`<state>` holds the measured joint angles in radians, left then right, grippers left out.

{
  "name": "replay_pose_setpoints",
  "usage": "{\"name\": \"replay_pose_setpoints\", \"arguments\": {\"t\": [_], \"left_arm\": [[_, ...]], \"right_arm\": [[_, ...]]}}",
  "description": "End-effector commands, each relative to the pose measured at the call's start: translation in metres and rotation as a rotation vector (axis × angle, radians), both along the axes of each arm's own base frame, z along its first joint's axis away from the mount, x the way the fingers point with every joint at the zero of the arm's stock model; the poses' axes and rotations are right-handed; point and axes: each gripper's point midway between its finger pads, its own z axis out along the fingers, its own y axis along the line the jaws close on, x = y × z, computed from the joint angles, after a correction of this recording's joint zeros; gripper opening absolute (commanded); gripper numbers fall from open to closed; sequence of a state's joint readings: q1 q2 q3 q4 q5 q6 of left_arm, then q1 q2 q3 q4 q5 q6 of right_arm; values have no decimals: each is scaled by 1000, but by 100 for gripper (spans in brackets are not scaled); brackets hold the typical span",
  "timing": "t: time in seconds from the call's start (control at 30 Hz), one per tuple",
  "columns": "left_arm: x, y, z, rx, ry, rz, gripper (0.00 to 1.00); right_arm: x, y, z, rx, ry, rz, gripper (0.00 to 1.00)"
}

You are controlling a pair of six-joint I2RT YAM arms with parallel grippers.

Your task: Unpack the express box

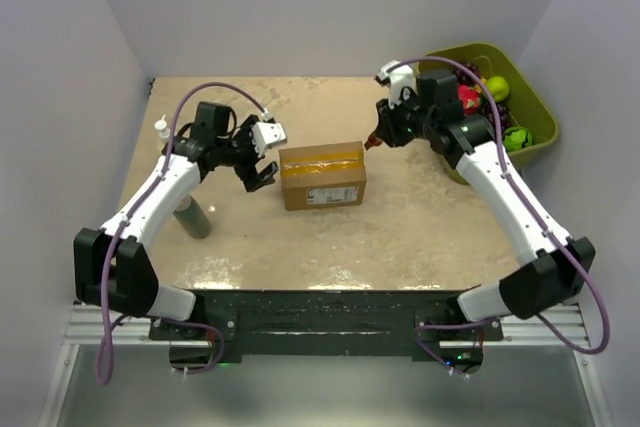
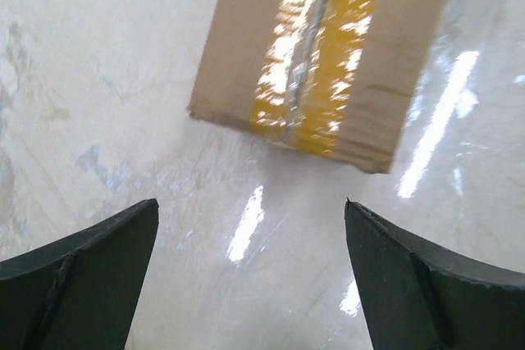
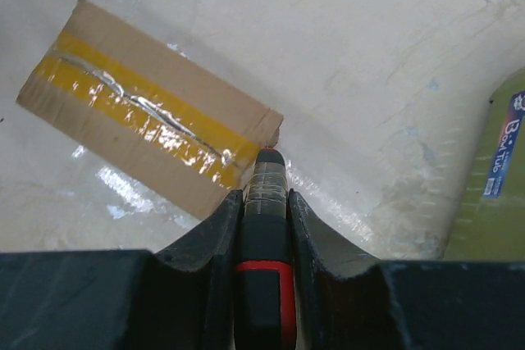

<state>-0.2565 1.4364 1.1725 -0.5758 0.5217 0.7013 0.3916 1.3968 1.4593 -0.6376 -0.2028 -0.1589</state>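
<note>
The table [image 1: 420,237] carries a green tub [image 1: 547,129] of toys at its far right and the express box [image 1: 322,175] at its middle. The box's long axis runs left to right, with the yellow tape [image 1: 322,158] along that line. The left gripper [image 1: 262,161] hovers just beside the box's left end, jaws spread wide around nothing. The right gripper [image 1: 375,139] is clamped on a black-and-red tool [image 3: 264,272] (probably a cutter), its tip at the box's far right corner. So the seam lies leftward from the tip, and the right arm looks better placed to run it. The right wrist view and the top view show the tip against the tape's end, though not whether it touches; only the top view shows the label [image 1: 325,194] on the near side
</note>
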Motion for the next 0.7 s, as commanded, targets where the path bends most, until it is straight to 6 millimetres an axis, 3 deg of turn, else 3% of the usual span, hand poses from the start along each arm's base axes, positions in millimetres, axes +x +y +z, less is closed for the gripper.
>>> {"name": "replay_pose_setpoints", "arguments": {"t": [0.0, 0.03, 0.07, 0.17, 0.23, 0.3, 0.37, 0.5, 0.57, 0.67], "left_arm": [[-33, -35, 28, -190, -20, -214, 100], [-36, -41, 31, -227, -22, -238, 100], [-39, -42, 28, -261, 9, -215, 100], [-20, -44, 47, -368, 0, -142, 100], [4, -40, 64, -421, -31, -83, 100], [28, -39, 79, -489, 26, -14, 98], [49, -36, 76, -548, 114, 24, 95], [78, -38, 59, -613, 223, 48, 84], [83, -47, 55, -667, 301, 14, 84], [86, -57, 57, -730, 361, -50, 83]], "right_arm": [[45, -1, 32, -1, -113, -66, 0], [52, 1, 57, 11, -171, -62, 0], [61, 6, 56, 0, -178, -37, 0], [66, 19, 88, 66, -249, 71, 0], [67, 24, 105, 129, -293, 142, 0], [56, 41, 119, 229, -306, 289, 0], [53, 43, 124, 260, -317, 366, 0], [55, 52, 115, 350, -240, 504, 0], [46, 59, 131, 393, -240, 601, 0], [37, 70, 134, 415, -225, 737, 0]]}}
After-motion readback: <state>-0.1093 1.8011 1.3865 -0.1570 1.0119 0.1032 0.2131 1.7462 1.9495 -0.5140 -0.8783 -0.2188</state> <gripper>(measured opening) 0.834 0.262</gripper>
